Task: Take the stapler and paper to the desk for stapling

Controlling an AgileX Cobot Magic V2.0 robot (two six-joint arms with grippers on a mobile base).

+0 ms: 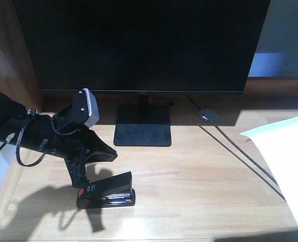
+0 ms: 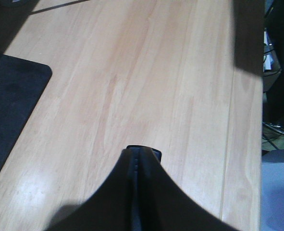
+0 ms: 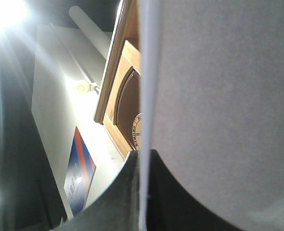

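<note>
On the desk [image 1: 199, 176], stapler [image 1: 108, 190] below closed left fingers [image 2: 108, 202]; paper [image 3: 218, 96] pinched in right fingers [image 3: 117, 202].

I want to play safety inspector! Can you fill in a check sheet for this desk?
Surface: light-wood desk, with sunlit patches and shadows.
Job's things: stapler resting on the desk, top raised; paper at the right, held by its edge.
Clutter: dark monitor on its stand.
Grippers: left gripper, jaws shut on nothing; right gripper, jaws shut on the paper's edge.
Cables: black cable running across the desk toward the paper.
Surroundings: brown wooden panel at left.
</note>
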